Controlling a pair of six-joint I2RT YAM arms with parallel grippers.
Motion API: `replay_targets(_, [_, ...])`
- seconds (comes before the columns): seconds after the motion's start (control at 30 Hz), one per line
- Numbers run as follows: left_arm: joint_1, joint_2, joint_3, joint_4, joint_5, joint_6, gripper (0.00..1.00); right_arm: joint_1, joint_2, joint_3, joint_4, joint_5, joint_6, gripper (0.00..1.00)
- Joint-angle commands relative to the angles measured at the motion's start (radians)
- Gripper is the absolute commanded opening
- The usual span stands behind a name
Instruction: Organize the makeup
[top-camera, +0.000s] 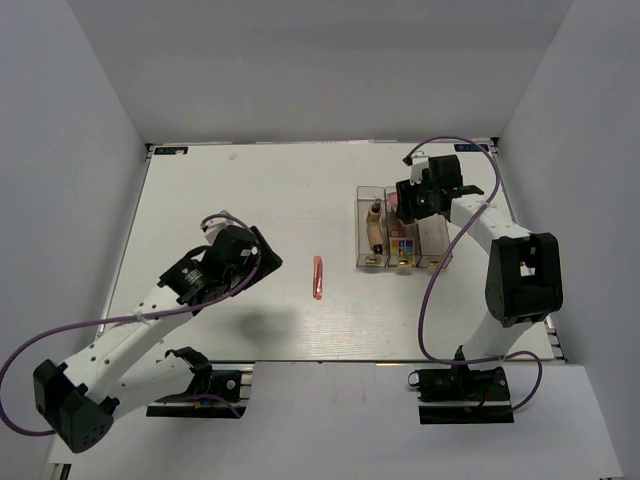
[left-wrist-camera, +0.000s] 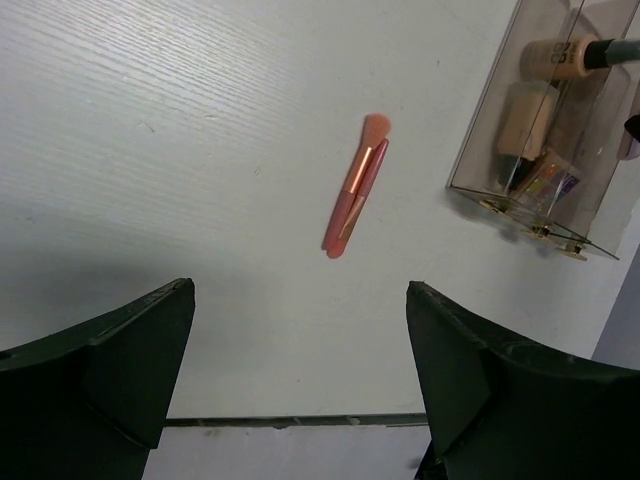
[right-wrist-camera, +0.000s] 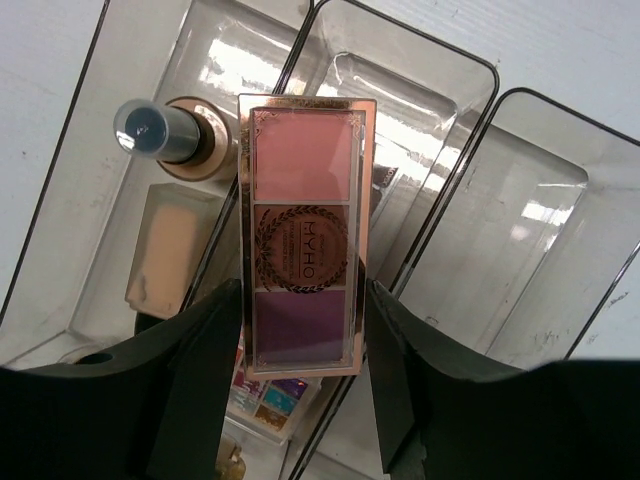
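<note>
Right hand (right-wrist-camera: 300, 340) clamps an eyeshadow palette (right-wrist-camera: 304, 230) over the clear organizer (right-wrist-camera: 545, 110), middle compartment; left hand (left-wrist-camera: 300, 345) hangs wide open, empty, near the pink stick (left-wrist-camera: 356, 190).

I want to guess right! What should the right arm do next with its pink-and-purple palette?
Probably lower the palette a little, into the middle compartment of the clear box: the right end effector holds it over that slot, seemingly not yet inside.

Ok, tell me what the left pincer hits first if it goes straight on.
Probably the pink stick, lying on the table ahead of the open left pincer. Depth is unclear, so it may touch bare table first.
</note>
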Motion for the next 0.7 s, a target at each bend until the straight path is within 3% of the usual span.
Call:
replay_targets(0.0, [0.004, 0.061, 0.007, 0.098, 0.058, 0.061, 0.96, -0.009, 0.004, 0.051, 0.033, -0.013, 0.034, 0.57])
replay_targets(0.23, [0.004, 0.289, 0.093, 0.203, 0.118, 0.175, 0.97, -0.027, 0.004, 0.041, 0.022, -0.032, 0.055, 0.76])
replay_targets(0.4, [0.004, 0.475, 0.177, 0.250, 0.144, 0.260, 0.96, -0.037, -0.013, 0.041, 0.011, -0.069, 0.062, 0.73])
replay_targets(0.5, [0.004, 0.571, 0.231, 0.273, 0.152, 0.313, 0.88, -0.046, -0.045, 0.029, 0.014, -0.176, 0.062, 0.58])
replay_targets(0.53, [0.004, 0.598, 0.242, 0.279, 0.158, 0.326, 0.85, -0.058, -0.068, 0.006, 0.022, -0.266, 0.057, 0.34])
replay_targets(0.57, [0.004, 0.622, 0.271, 0.287, 0.163, 0.349, 0.81, -0.060, -0.082, -0.007, 0.031, -0.309, 0.051, 0.22])
replay_targets(0.67, [0.004, 0.722, 0.338, 0.284, 0.186, 0.385, 0.68, -0.069, -0.145, -0.078, 0.088, -0.434, 0.054, 0.02])
